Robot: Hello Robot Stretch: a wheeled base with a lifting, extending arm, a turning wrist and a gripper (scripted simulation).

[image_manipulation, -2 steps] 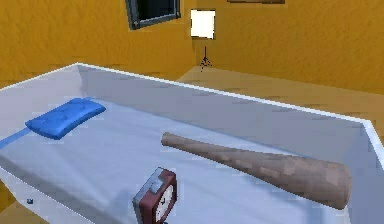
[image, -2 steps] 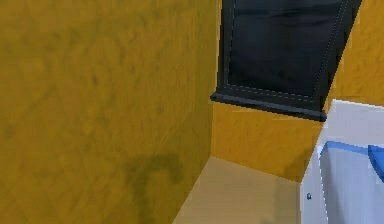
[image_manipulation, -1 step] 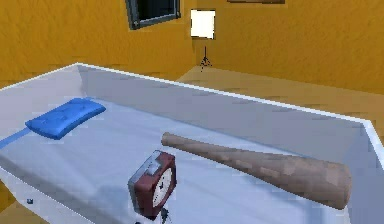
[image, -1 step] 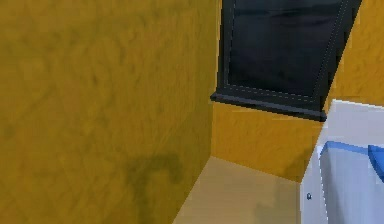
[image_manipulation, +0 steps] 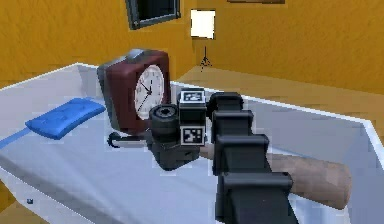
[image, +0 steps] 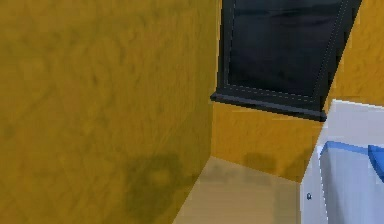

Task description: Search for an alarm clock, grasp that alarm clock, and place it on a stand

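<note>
My claw [image_manipulation: 119,138] is at the far end of my arm [image_manipulation: 245,165], low over a white bed [image_manipulation: 300,125], with its two thin fingers [image_manipulation: 126,138] pointing toward the arm side view's left. I cannot tell whether it is grasping something or is released, because the alarm clock [image_manipulation: 135,88] stands on the bed directly behind it. I also cannot tell if the fingers touch the clock or only reach near its foot.

The alarm clock is dark red with a round white face. It stands upright on the bed, not lifted, so I judge it is not yet carried.

To the left of the clock, a little apart, lies a flat blue cushion [image_manipulation: 65,117]. To the right, beside my arm, lies a brown roll [image_manipulation: 315,178] (maybe a bolster). Farther out is a yellow wall with a dark window [image_manipulation: 155,10] and a white lamp on a thin tripod [image_manipulation: 204,25].

In the forward view, a corner of the bed [image: 335,165] shows at the right, below another dark window [image: 285,45].

As I judge it, the search is finished, the grasp is in progress or about to begin, and lifting the clock and placing it on a stand are all left to do.
</note>
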